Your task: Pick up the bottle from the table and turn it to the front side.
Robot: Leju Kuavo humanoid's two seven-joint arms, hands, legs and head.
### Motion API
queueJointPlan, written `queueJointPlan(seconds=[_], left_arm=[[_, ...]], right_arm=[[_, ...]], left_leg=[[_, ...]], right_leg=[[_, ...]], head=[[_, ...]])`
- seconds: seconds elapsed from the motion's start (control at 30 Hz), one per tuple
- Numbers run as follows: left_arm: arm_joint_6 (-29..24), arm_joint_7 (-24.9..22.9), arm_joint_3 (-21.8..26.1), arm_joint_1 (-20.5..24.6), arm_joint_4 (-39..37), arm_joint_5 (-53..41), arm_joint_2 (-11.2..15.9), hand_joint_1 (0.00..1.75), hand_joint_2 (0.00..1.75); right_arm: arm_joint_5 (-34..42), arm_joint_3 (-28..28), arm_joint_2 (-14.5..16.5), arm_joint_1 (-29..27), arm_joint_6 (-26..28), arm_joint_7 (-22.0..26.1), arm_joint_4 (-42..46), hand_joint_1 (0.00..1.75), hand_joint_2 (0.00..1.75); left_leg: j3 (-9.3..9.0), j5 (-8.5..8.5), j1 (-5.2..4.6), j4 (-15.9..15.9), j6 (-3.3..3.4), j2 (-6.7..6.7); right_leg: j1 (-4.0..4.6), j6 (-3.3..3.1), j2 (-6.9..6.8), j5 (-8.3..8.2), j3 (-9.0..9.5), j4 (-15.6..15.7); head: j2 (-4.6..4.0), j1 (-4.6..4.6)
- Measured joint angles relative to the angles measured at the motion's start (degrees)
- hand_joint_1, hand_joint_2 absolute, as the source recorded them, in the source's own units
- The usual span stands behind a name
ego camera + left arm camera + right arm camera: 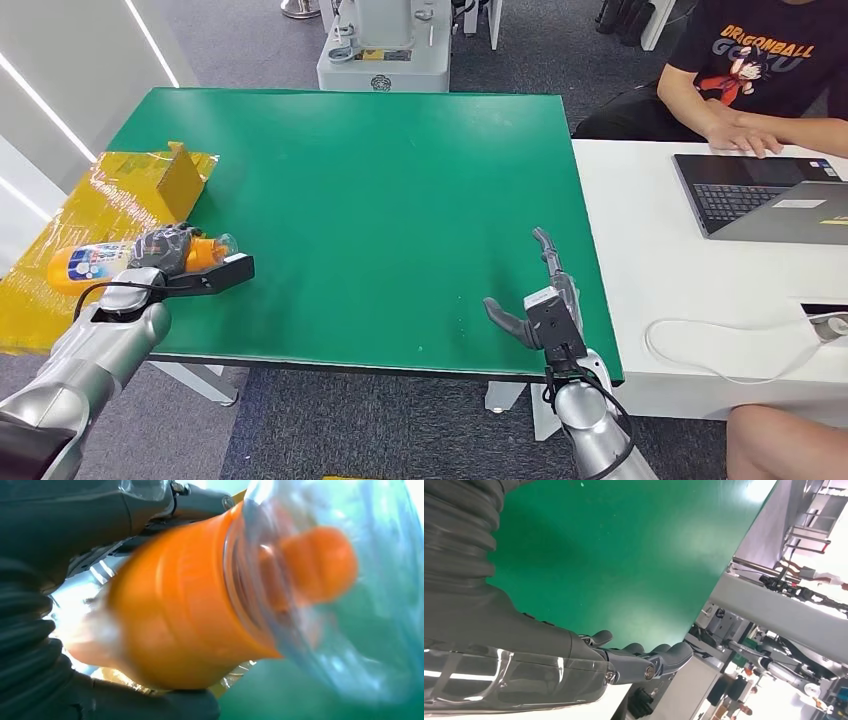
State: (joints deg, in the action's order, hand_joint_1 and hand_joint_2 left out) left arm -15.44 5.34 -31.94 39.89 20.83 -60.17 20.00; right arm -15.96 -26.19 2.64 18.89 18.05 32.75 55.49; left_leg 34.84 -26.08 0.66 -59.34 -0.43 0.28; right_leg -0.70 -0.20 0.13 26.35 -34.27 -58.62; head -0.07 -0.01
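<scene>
My left hand (165, 250) grips an orange bottle (90, 262) at the green table's (380, 200) left edge; the bottle lies sideways with its white and blue label toward the left and its clear-capped end (220, 245) toward the right. Up close, in the left wrist view, the orange bottle (185, 620) has a clear plastic cap (345, 590) over an orange tip, with my left hand's fingers (100, 510) wrapped around its body. My right hand (545, 300) hovers open over the table's front right corner, fingers (659, 660) stretched out and holding nothing.
A yellow plastic sheet (90, 215) with a small cardboard flap (178, 175) lies at the table's left. To the right stands a white table (690, 290) with a laptop (770, 195) and a cable; a person (760, 70) sits there. A grey machine base (385, 55) stands behind.
</scene>
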Motion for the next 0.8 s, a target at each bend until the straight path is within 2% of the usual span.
queueJointPlan(seconds=[0.27, 0.8], left_arm=[[-1.0, -0.5, 1.0, 0.0, 0.0, -1.1, -0.2, 0.00, 1.75], [0.9, -1.1, 2.2, -0.2, 0.0, -2.7, -0.3, 0.00, 1.75]], right_arm=[[0.0, -0.1, 0.2, 0.0, -0.1, -0.1, 0.0, 0.00, 1.75], [0.1, -0.2, 0.2, 0.0, -0.4, 0.1, 0.5, 0.00, 1.75]], left_leg=[[-0.01, 0.01, 0.00, 0.0, -0.01, 0.00], [-0.01, 0.02, 0.00, 0.0, -0.03, -0.01]], right_leg=[[0.00, 0.00, 0.00, 0.00, 0.00, 0.0], [0.00, 0.00, -0.01, 0.00, 0.00, 0.0]], head=[[0.00, -0.01], [0.00, -0.01]])
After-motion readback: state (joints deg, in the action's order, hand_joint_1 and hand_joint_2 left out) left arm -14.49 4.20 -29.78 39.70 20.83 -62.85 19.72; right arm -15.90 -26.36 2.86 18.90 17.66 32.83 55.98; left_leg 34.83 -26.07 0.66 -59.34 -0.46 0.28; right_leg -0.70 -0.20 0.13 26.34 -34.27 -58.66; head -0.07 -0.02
